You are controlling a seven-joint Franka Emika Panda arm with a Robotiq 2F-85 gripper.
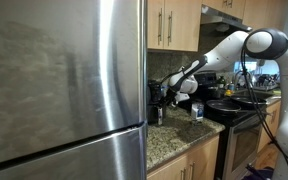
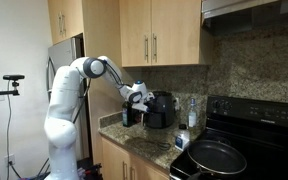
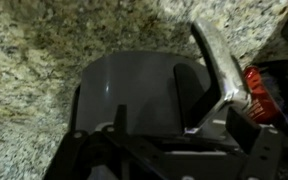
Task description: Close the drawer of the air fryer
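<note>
Wrist view: the pincer (image 3: 134,160) is appearing only as dark linkage along the lower edge. Its jaws are fully open, and nothing is visibly being grasped. Directly ahead of it, the drawer (image 3: 134,90) is filling the middle of the picture as a dark grey, rounded face, with the speckled granite desk (image 3: 34,60) showing around it. Whether the pincer is touching that face or standing just off it cannot be told. A pale metallic bar (image 3: 219,60) is slanting down beside the drawer; its identity is unclear.

In an exterior view the pincer (image 2: 134,98) is hanging just beside the air fryer (image 2: 162,108), which is sitting on the desk near the stove (image 2: 249,115), the arm reaching across at the height of the appliance's upper half. In an exterior view the arm is reaching toward the air fryer (image 1: 156,95), which is standing just past the edge of the fridge (image 1: 54,80).

Progress, as a judgement: the approach is looking complete, since the pincer is facing the drawer at close range. The closing itself is not looking finished. No view is showing the drawer seated flush in the body, and the exterior views are too small to show how far it is protruding. What is left is the inward push until the drawer sits home.
</note>
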